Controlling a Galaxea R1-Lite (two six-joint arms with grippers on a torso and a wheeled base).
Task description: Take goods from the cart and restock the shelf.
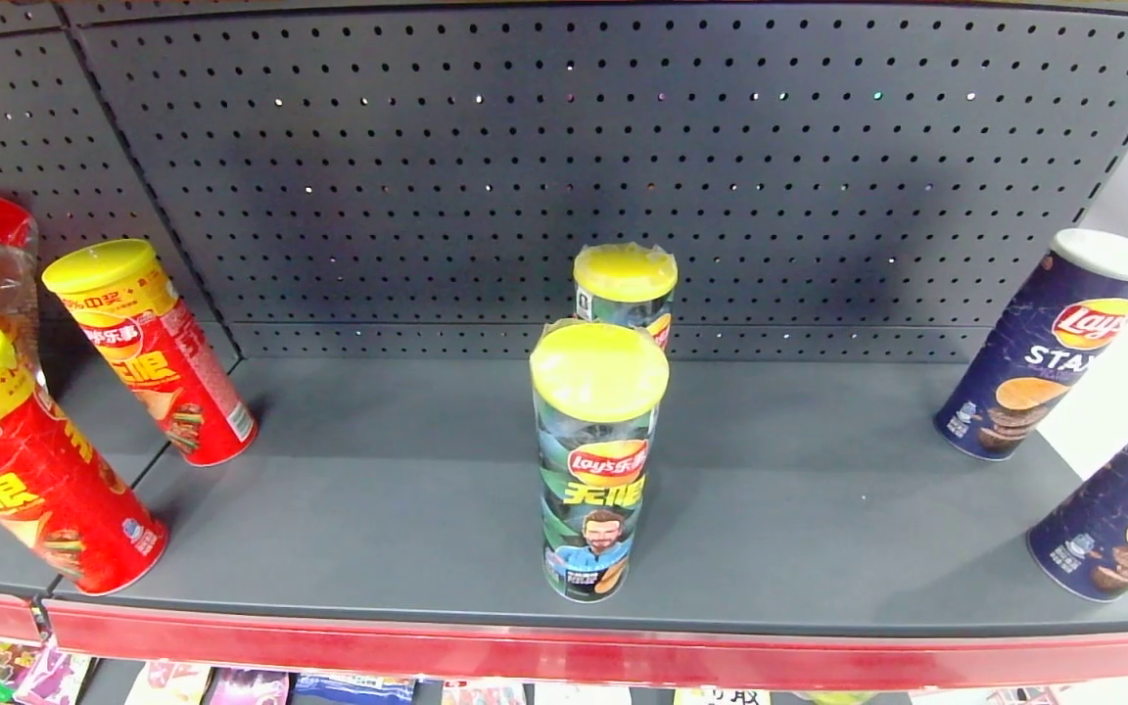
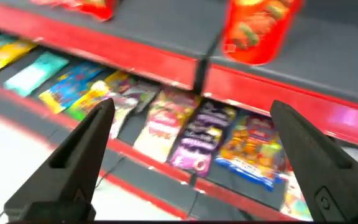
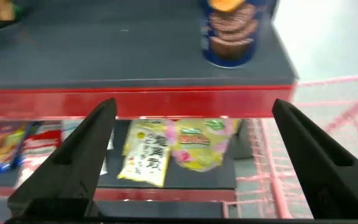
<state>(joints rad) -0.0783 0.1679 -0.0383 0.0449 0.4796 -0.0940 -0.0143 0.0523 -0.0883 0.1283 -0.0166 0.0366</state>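
Though empty, left fingers (image 2: 73,168), right fingers (image 3: 73,165) wide apart.

Matt grey metal shelf (image 1: 407,490) with perforated back panel (image 1: 525,166), glossy red edge strip (image 1: 564,656); glossy chip cans (image 1: 598,460), smooth plastic lids.

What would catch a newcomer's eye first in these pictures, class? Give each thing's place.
A yellow-lidded green can stands in the middle of the shelf, with a second green can behind it. Red cans stand at its left end and blue cans at its right.
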